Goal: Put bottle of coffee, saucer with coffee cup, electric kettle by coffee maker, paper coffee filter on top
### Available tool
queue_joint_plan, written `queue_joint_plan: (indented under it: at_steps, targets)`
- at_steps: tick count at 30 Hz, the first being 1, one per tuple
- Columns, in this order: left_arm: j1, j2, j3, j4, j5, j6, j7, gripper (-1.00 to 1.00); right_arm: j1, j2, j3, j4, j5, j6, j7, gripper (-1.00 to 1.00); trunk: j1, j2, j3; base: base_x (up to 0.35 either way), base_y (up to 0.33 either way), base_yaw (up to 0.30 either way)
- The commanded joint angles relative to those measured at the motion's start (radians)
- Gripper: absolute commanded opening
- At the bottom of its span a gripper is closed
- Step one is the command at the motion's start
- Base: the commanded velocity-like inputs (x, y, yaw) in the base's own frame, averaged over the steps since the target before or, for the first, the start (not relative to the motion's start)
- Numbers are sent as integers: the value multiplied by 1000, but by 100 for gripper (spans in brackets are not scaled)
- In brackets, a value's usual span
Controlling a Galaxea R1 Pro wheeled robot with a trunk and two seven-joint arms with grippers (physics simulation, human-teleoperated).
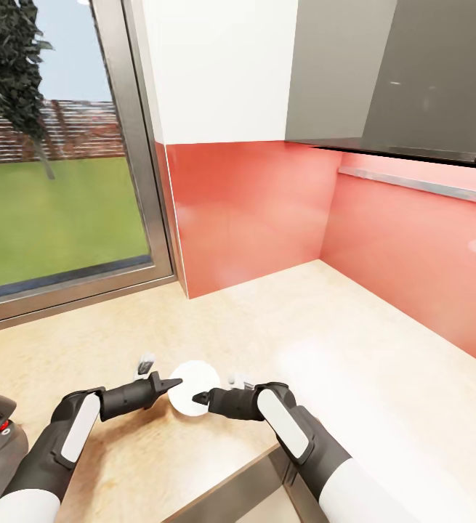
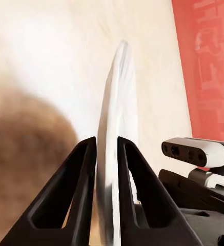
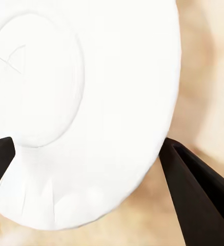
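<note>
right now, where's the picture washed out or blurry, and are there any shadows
Right wrist view: the saucer is nearly blown-out white, its ring faint. Left wrist view: the plate shows edge-on between the left gripper fingers, with a soft brown shadow blurred on the countertop. Head view: a pale glare patch on the counter near the right gripper.

Black pincers (image 1: 174,383), grey-and-white arm shells
</note>
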Motion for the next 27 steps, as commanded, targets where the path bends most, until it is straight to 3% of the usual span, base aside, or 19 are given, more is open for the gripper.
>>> queue_joint_plan:
  at_steps: [1,10,15,16,19,24,27]
  targets:
    - [-1,0,2,0,-2,4,-7,-100,-1,0,1,-1,-5,2,-11,100,1,-2,-2,0,0,0]
    - [-2,10,7,-1,13,4,-7,-100,-1,0,2,-5,-5,2,-11,100,1,-2,-2,0,0,0]
    - [-4,52,76,-1,32,3,-6,-100,-1,0,3,-24,-4,2,-10,100,1,-2,-2,0,0,0]
    - [-7,91,100,-1,34,3,-6,-100,-1,0,2,-46,-2,2,-11,100,1,-2,-2,0,0,0]
    - [-10,129,120,-2,37,4,-7,-100,-1,0,1,-54,0,1,-12,100,1,-2,-2,0,0,0]
    - [-17,152,198,-10,38,5,-4,-100,-1,-2,-8,-93,1,1,-11,100,1,-2,-2,0,0,0]
    - [-18,163,218,-17,39,7,-21,-100,-1,-11,-22,-246,1,1,-11,100,1,-2,-2,0,0,0]
